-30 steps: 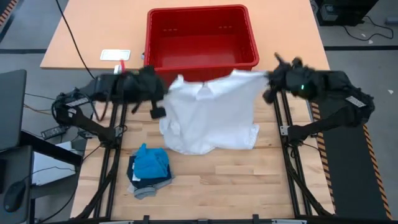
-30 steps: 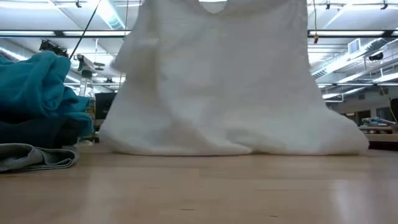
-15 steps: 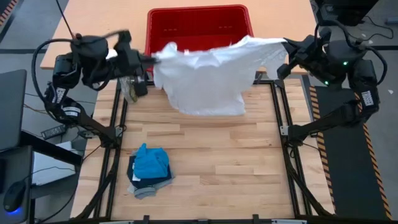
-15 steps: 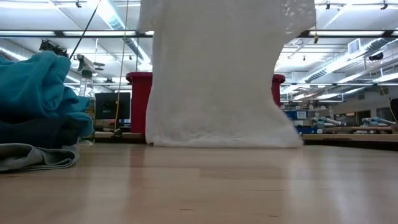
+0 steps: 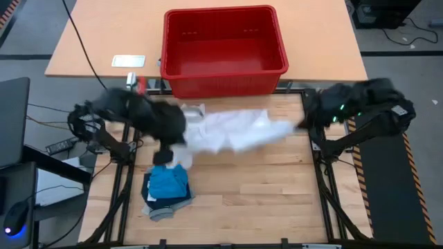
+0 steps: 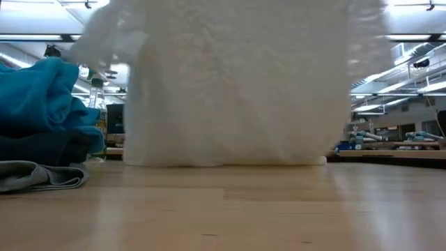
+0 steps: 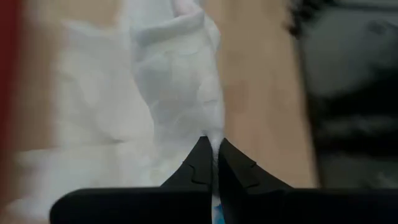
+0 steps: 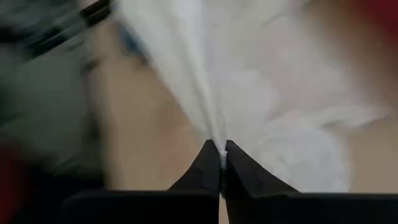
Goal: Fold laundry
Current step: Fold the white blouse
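Note:
The white cloth (image 5: pixel 235 131) is stretched across the table's middle between my two grippers. In the low view the white cloth (image 6: pixel 230 90) hangs as a wide sheet, and its lower edge (image 6: pixel 223 164) reaches the tabletop. My left gripper (image 5: pixel 185 131) is shut on its left end and my right gripper (image 5: pixel 299 126) on its right end. A folded pile lies near the front left, with the bright blue garment (image 5: pixel 168 181) on top, then the navy garment (image 6: pixel 42 146). The grey T-shirt (image 6: pixel 38 174) is at the bottom. My left gripper pinches a bunched edge of the white cloth (image 7: pixel 214 138) between its two fingertips, slanting down from the table's left. The cloth fans out from the pinch. My right gripper pinches a gathered edge of the white cloth (image 8: pixel 221 144) between its fingertips, slanting down from the table's right, and the cloth runs away from it in drawn folds.
The red plastic basket (image 5: pixel 223 43) stands just beyond the wooden work surface at the far side. A small white card (image 5: pixel 129 61) lies on the far table, left of the basket. Bare wood (image 5: pixel 263 194) stretches in front of the cloth, right of the pile.
Both grippers first swung the white cloth up and toward the far edge, over the basket's front. They have now come back toward the near side and tipped down. The cloth has dropped lower and is drawn out sideways over the table's middle.

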